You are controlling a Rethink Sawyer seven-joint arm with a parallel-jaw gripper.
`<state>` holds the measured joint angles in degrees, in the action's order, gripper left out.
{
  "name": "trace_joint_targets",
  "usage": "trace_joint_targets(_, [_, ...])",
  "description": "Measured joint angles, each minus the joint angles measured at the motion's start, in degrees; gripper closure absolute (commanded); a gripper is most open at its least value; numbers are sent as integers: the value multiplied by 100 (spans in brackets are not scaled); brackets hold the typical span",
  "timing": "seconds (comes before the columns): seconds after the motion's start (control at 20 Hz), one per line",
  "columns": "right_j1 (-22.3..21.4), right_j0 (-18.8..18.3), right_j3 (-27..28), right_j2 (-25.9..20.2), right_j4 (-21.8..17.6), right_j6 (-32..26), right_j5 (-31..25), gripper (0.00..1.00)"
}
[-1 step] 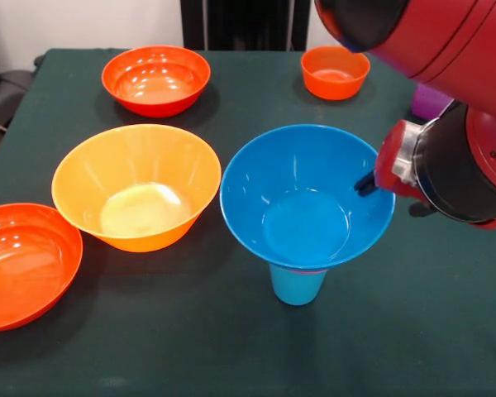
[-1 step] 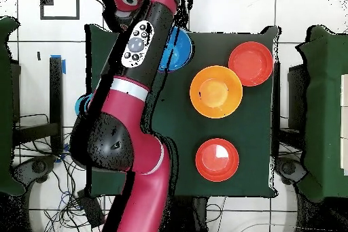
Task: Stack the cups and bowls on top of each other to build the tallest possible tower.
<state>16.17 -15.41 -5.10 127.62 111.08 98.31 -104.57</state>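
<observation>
**Gripper at the blue bowl's rim**

Gripper sat at the right rim of the large blue bowl; whether its fingers were spread or pinching could not be told. That bowl topped the tower, resting above the light blue cup on the green table. Beside it stood the yellow-orange bowl.

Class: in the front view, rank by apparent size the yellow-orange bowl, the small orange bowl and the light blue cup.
1. yellow-orange bowl
2. small orange bowl, though farther from the camera
3. light blue cup, partly hidden under the blue bowl
</observation>
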Motion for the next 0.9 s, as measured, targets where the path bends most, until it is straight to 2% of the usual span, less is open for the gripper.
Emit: trace_joint_targets(0.9, [-4,-30,0,-21,-219,0,-1,0])
